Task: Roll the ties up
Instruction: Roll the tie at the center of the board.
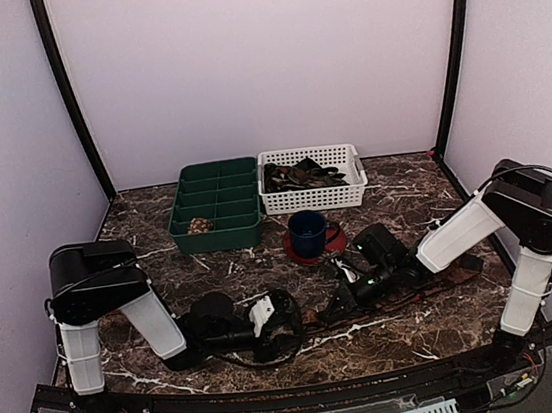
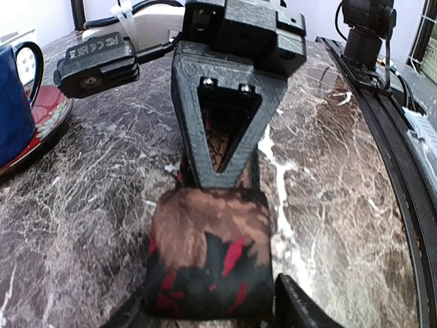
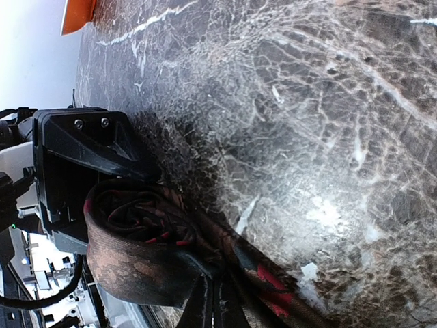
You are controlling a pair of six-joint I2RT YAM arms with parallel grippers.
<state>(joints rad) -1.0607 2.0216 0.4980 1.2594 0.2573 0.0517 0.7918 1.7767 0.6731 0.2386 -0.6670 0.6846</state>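
Brown marble table (image 1: 423, 335), left end effector (image 1: 279, 327) closing on coiled dark brown patterned necktie (image 2: 205, 239), right end effector (image 1: 345, 294) pinching its flat tail.

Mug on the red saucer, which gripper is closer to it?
Right. The right gripper is close, just on the near side of the mug; the left gripper lies farther toward the near side and to the left.

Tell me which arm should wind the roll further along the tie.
Left, probably. The left claw is closing on the partly rolled end of the tie, so it could turn the coil onward. The right claw sits just beyond on the flat stretch, seemingly pinning it, so it is better suited to keeping it taut.
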